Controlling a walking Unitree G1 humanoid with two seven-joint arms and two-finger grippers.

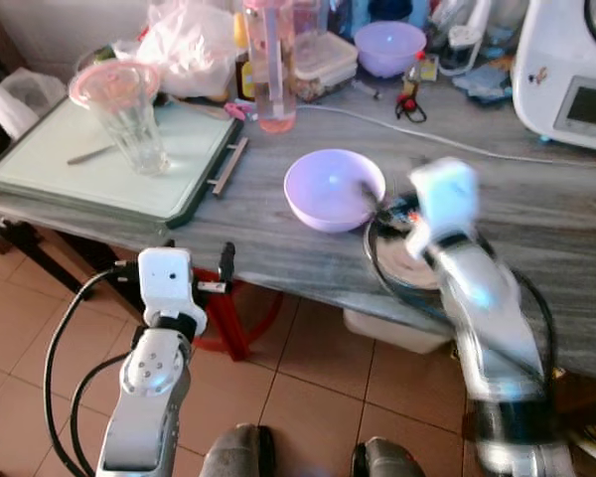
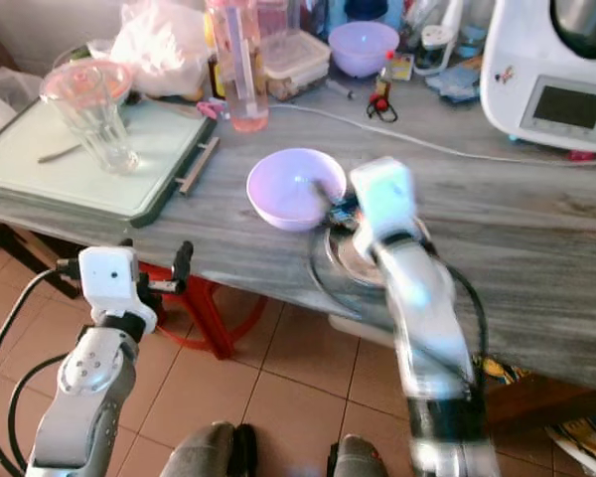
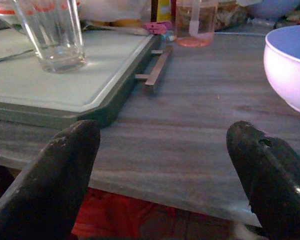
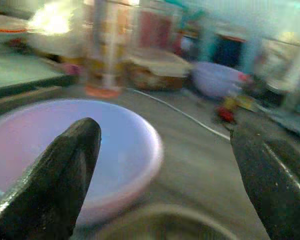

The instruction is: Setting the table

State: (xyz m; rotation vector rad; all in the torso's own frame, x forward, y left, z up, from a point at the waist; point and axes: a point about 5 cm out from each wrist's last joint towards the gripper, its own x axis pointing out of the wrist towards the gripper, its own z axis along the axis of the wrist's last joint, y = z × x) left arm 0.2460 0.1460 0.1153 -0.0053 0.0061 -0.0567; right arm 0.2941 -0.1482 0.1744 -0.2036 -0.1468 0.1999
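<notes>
right gripper (image 4: 165, 165) fingers spread over lilac bowl (image 1: 333, 189) | left gripper (image 3: 165, 175) fingers spread at table edge (image 1: 278, 273)

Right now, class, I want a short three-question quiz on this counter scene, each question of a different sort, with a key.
1. True or false: the drinking glass stands on the green-rimmed tray.
2. What lies just beyond the right pincer? A) the near lilac bowl B) a kettle C) a fork
3. Fill in: the left pincer hangs at the counter edge with its fingers ____.

Key: 1 true; 2 A; 3 open.
</notes>
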